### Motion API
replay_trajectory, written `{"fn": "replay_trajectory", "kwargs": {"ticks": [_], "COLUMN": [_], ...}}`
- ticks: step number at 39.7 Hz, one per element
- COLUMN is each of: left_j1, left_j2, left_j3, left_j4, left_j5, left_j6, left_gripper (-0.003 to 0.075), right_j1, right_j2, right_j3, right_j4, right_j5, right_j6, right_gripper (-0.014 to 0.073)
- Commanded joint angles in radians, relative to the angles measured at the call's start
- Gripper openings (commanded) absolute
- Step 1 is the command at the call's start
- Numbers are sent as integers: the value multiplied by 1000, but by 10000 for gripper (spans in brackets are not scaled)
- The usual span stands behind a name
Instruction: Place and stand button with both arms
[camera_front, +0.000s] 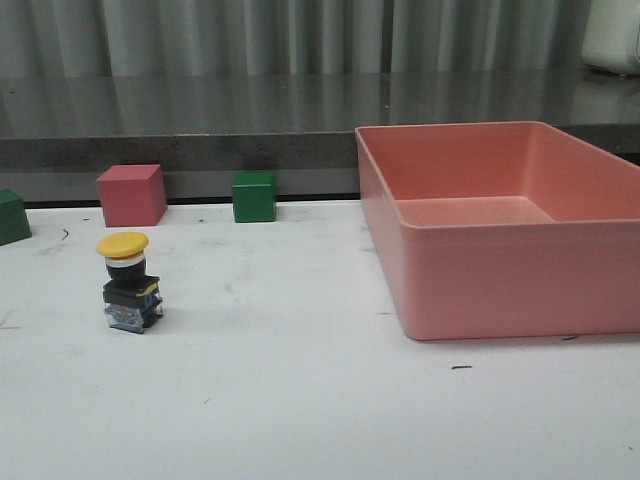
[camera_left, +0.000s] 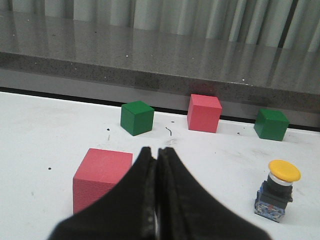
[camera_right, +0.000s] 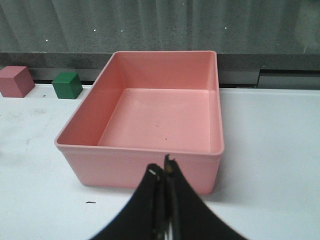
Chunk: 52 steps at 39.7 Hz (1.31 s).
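Observation:
The button (camera_front: 129, 283) stands upright on the white table at the left, yellow cap on top, black base below. It also shows in the left wrist view (camera_left: 276, 194), upright and alone, well off to one side of the fingers. My left gripper (camera_left: 156, 151) is shut and empty, its tips over the table beside a red cube (camera_left: 101, 178). My right gripper (camera_right: 162, 167) is shut and empty, its tips in front of the near wall of the pink bin (camera_right: 145, 165). Neither arm shows in the front view.
The large empty pink bin (camera_front: 470, 290) fills the right side of the table. A red cube (camera_front: 131, 195) and a green cube (camera_front: 254, 196) sit at the back edge, another green cube (camera_front: 12, 216) at far left. A grey counter runs behind.

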Motion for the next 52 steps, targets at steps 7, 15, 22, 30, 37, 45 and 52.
{"fn": "replay_trajectory", "kwargs": {"ticks": [7, 15, 22, 30, 37, 45, 52], "left_j1": [2, 2, 2, 2, 2, 2, 2], "left_j2": [-24, -24, -24, -24, -22, -22, -22], "left_j3": [9, 9, 9, 9, 9, 9, 9], "left_j4": [-4, -4, -4, -4, -4, -4, -4], "left_j5": [-83, -83, -83, -83, -83, -83, -83], "left_j6": [-12, -12, -12, -12, -12, -12, -12], "left_gripper": [-20, -20, -20, -20, -20, -20, -20], "right_j1": [-37, -170, -265, -276, -276, -276, -276], "right_j2": [-3, -83, -173, -185, -185, -185, -185], "right_j3": [36, 229, 354, 418, 417, 417, 417], "right_j4": [-42, 129, 222, 222, 222, 222, 222], "right_j5": [-166, -361, -396, -421, -424, -424, -424], "right_j6": [-91, -226, -226, -226, -226, -226, -226], "right_gripper": [-70, -70, -70, -70, -70, -70, -70]}}
